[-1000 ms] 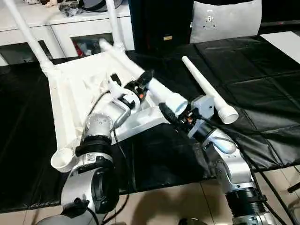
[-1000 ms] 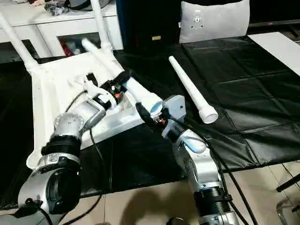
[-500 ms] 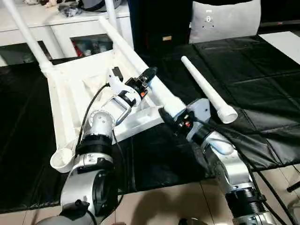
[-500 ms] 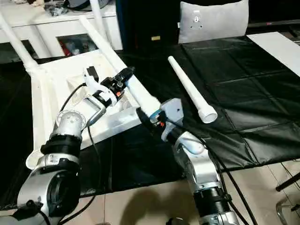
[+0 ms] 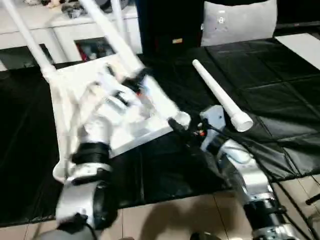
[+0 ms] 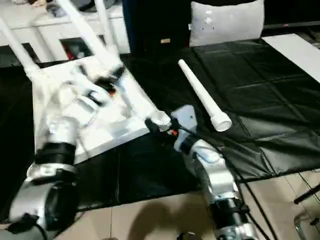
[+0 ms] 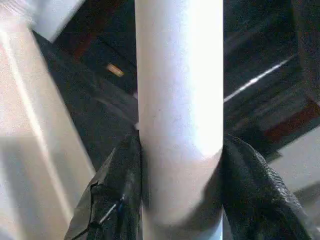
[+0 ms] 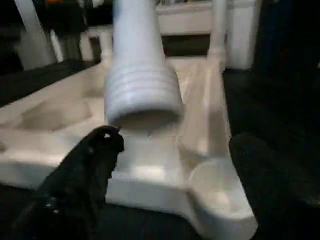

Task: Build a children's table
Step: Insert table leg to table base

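Our left gripper [image 7: 180, 200] clamps a leg [image 5: 127, 57] tilted over the upturned tabletop [image 5: 70, 100] on the black mat [image 5: 280, 85]; our right gripper [image 8: 170, 165] gapes beneath its threaded end

Left gripper [image 7: 180, 200]: both black fingers [image 7: 117, 195] clamped against white leg [image 7: 179, 100], forearm angled toward 1 o'clock. Right gripper [image 8: 170, 175]: fingers [image 8: 87, 165] spread wide, holding nothing, forearm angled toward 11 o'clock.
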`<state>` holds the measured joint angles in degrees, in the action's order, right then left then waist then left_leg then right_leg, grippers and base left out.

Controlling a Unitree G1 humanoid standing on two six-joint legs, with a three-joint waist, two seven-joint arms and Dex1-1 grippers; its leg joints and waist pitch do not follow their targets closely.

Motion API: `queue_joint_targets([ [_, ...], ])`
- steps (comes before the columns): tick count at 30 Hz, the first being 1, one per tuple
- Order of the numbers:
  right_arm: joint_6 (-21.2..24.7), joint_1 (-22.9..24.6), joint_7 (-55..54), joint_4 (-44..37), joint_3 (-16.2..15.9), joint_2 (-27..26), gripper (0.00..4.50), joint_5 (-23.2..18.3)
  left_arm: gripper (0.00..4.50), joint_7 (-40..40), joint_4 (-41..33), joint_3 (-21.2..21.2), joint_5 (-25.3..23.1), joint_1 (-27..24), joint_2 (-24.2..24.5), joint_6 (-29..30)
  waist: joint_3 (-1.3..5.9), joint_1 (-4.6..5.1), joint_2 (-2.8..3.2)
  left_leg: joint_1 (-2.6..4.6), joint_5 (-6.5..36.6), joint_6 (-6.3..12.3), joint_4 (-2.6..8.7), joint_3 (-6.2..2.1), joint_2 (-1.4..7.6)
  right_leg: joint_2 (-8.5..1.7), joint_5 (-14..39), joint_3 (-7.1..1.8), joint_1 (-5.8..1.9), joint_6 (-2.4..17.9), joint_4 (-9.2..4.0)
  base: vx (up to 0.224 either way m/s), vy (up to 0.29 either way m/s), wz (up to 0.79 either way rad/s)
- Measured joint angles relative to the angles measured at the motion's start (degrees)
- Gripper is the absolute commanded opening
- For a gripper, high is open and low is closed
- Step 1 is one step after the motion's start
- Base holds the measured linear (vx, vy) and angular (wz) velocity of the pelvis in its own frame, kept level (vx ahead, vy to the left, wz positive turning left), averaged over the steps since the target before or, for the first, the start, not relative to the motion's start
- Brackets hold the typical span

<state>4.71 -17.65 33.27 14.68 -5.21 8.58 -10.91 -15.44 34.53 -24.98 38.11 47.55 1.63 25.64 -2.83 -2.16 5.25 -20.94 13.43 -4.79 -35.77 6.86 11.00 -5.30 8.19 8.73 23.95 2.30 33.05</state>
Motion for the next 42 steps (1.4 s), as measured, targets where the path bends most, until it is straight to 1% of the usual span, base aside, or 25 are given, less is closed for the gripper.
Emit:
queue_joint_targets([
  [3, 1.45, 2.53, 0.96, -0.89, -0.23, 0.97, 4.32, -0.28, 1.88, -0.02, -0.17, 1.1, -1.92, 0.0, 1.6, -0.44, 0.0, -0.13, -0.01, -0.06, 0.01, 0.01, -0.06, -0.01, -0.02, -0.03, -0.03, -0.01, 0.02, 0.04, 0.0, 0.0, 0.0, 0.0],
  [4, 2.12, 2.87, 1.17, -1.23, -0.07, 1.48, 4.45, -0.72, 1.88, -0.09, -0.5, 1.74, -2.5, 0.0, 1.96, -0.47, 0.0, -0.11, -0.01, -0.08, 0.01, 0.01, -0.09, -0.01, -0.02, -0.03, -0.05, -0.02, 0.04, 0.03, 0.0, 0.0, 0.0, 0.0],
  [6, 3.34, 3.58, 1.44, -2.88, 0.78, 2.32, 4.5, -1.54, 1.88, -0.7, -1.46, 3.57, -3.83, 0.0, 2.44, -0.63, 0.0, -0.1, -0.01, -0.07, 0.01, 0.01, -0.12, -0.01, -0.01, -0.03, -0.05, -0.01, 0.02, 0.01, 0.0, 0.0, 0.0, 0.0],
  [8, 5.28, 3.73, 1.49, -4.57, 2.52, 2.53, 4.5, -3.64, 1.88, -1.56, -2.42, 5.39, -4.77, -0.02, 2.65, -0.61, 0.0, -0.05, 0.0, -0.05, -0.01, 0.01, -0.13, 0.0, 0.0, -0.02, -0.03, -0.01, 0.01, -0.09, 0.01, 0.0, 0.0, 0.0],
  [10, 8.99, 3.63, 1.94, -7.1, 5.46, 3.2, 4.5, -7.72, 1.88, -2.54, -3.74, 7.05, -5.37, -0.13, 2.77, 0.0, 0.01, 0.0, 0.01, -0.04, -0.05, 0.06, -0.14, 0.0, 0.0, -0.02, -0.02, -0.01, 0.0, -0.19, 0.01, 0.0, 0.0, 0.0],
  [12, 11.62, 3.2, 1.97, -8.23, 8.24, 3.34, 4.5, -11.64, 1.88, -3.37, -4.99, 7.88, -5.41, -0.48, 3.13, 0.81, 0.03, 0.13, 0.05, -0.03, -0.07, 0.08, -0.15, 0.0, -0.01, -0.02, -0.04, -0.02, 0.0, -0.2, 0.01, 0.0, 0.0, 0.0],
  [13, 13.86, 2.6, 1.97, -8.9, 10.46, 3.49, 4.5, -14.72, 1.88, -4.08, -5.83, 8.38, -5.4, -0.68, 3.48, 1.58, 0.03, 0.28, 0.06, -0.04, -0.1, 0.08, -0.15, 0.02, 0.0, -0.02, -0.1, -0.03, 0.02, -0.22, 0.0, 0.0, 0.0, 0.0],
  [16, 17.87, 0.31, 2.39, -11.07, 14.64, 5.02, 4.5, -21.33, 1.88, -5.68, -7.4, 9.35, -5.33, -0.92, 3.9, 3.18, 0.03, 0.31, 0.05, -0.02, -0.17, 0.14, -0.15, 0.02, 0.0, -0.01, -0.15, -0.02, 0.01, -0.24, 0.01, 0.0, 0.0, 0.0],
  [19, 21.85, -1.58, 4.35, -13.22, 16.47, 6.69, 4.5, -26.07, 1.88, -7.26, -9.9, 10.44, -5.1, -1.85, 4.16, 4.37, 0.03, 0.25, 0.01, -0.01, -0.21, 0.17, -0.15, 0.03, 0.0, -0.01, -0.17, -0.02, -0.01, -0.25, 0.01, 0.0, 0.0, 0.0],
  [21, 23.89, -2.52, 4.88, -13.71, 16.69, 7.01, 4.5, -27.72, 1.88, -7.76, -10.79, 10.87, -4.96, -2.17, 4.21, 5.08, 0.03, 0.22, 0.01, -0.02, -0.23, 0.17, -0.15, 0.03, 0.0, -0.01, -0.19, -0.02, 0.0, -0.26, 0.0, 0.0, 0.0, 0.0],
  [25, 27.68, -4.28, 5.4, -13.93, 16.62, 7.56, 4.5, -29.7, 1.88, -8.05, -12.66, 11.39, -4.11, -2.44, 4.21, 6.1, 0.0, 0.08, -0.04, -0.05, -0.25, 0.17, -0.16, 0.04, -0.02, -0.03, -0.19, -0.03, 0.02, -0.27, 0.0, 0.0, 0.0, 0.0],
  [28, 28.98, -6.42, 6.07, -13.93, 15.8, 8.93, 4.5, -29.65, 1.88, -8.11, -13.58, 11.56, -4.12, -2.81, 4.22, 6.7, 0.0, 0.06, -0.05, -0.05, -0.24, 0.17, -0.15, 0.04, -0.02, -0.02, -0.19, -0.02, 0.02, -0.27, -0.01, 0.0, 0.0, 0.0],
  [30, 29.22, -7.16, 6.5, -13.9, 13.67, 9.92, 4.5, -28.16, 1.88, -8.06, -14.46, 12.74, -4.81, -3.4, 4.21, 6.72, -0.01, 0.0, -0.07, -0.06, -0.24, 0.16, -0.15, 0.04, -0.02, -0.02, -0.18, -0.01, 0.02, -0.28, -0.01, 0.0, 0.0, 0.0],
  [33, 30.15, -9.07, 5.62, -13.46, 6.76, 12.47, 4.5, -20.89, 1.88, -7.68, -17.59, 18.05, -10.03, -5.32, 4.4, 4.89, -0.05, 0.03, -0.18, -0.1, -0.26, 0.13, -0.15, 0.03, -0.02, -0.02, -0.19, -0.02, 0.06, -0.28, -0.01, 0.0, 0.0, 0.0],
  [34, 30.92, -9.57, 4.76, -13.52, 4.66, 12.57, 4.5, -19.09, 1.88, -7.38, -18.65, 19.8, -11.34, -5.87, 4.15, 4.49, -0.07, 0.03, -0.25, -0.1, -0.27, 0.12, -0.15, 0.03, -0.01, -0.02, -0.19, -0.01, 0.06, -0.29, -0.01, 0.0, 0.0, 0.0],
  [37, 33.62, -10.68, 2.77, -13.88, 2.85, 10.84, 4.5, -18.5, 1.88, -6.43, -21.01, 21.92, -13.08, -7.05, 3.48, 4.08, -0.08, 0.05, -0.28, -0.11, -0.27, 0.12, -0.14, 0.04, -0.01, -0.02, -0.18, -0.02, 0.07, -0.29, -0.02, 0.0, 0.0, 0.0],
  [39, 34.61, -11.83, 2.0, -13.88, 2.21, 9.97, 4.5, -18.52, 1.88, -6.19, -22.46, 23.07, -13.6, -7.34, 3.05, 3.97, -0.11, 0.05, -0.33, -0.12, -0.27, 0.12, -0.15, 0.04, -0.01, -0.03, -0.18, -0.03, 0.07, -0.29, -0.02, 0.0, 0.0, 0.0],
  [42, 34.71, -13.59, 2.02, -12.61, 0.82, 9.32, 4.5, -17.88, 1.88, -6.43, -24.95, 25.5, -14.06, -7.81, 2.16, 3.86, -0.06, 0.04, -0.54, -0.12, -0.27, 0.12, -0.14, 0.04, -0.01, -0.03, -0.18, -0.03, 0.07, -0.29, -0.02, 0.0, 0.0, 0.0],
])
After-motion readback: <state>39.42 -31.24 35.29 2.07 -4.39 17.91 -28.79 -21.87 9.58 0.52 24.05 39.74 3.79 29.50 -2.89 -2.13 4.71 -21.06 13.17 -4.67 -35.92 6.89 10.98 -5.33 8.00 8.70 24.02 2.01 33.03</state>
